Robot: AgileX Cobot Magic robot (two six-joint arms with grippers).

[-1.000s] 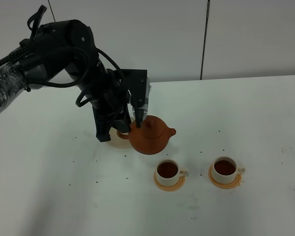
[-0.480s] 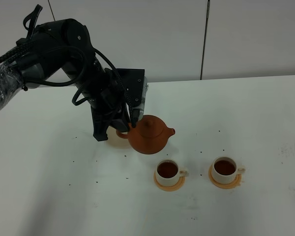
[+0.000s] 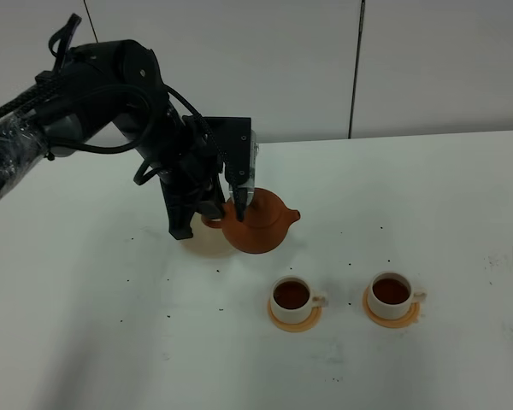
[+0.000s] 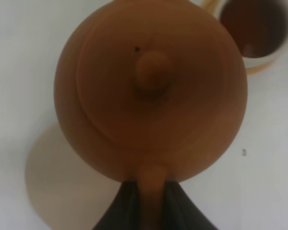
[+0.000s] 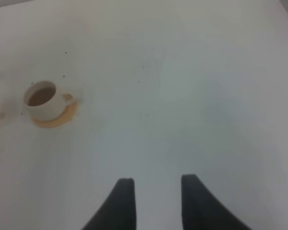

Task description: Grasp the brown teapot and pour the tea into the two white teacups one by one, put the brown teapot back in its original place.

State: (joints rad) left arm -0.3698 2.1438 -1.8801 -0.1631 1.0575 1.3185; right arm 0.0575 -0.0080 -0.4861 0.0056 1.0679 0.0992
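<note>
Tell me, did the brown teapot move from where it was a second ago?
Yes. The brown teapot moved up and back, farther from the left teacup, toward the beige coaster.

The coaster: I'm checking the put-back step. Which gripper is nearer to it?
Left. The left gripper holds the teapot by its handle just above the coaster; the right gripper hangs empty, far beyond the cups.

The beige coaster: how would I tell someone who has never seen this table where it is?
On the white table, find the black left arm's gripper holding the brown teapot by its handle. The coaster lies flat just beneath the teapot's handle side, partly hidden. Unlike the two orange saucers, it is pale beige, larger and carries no cup.
</note>
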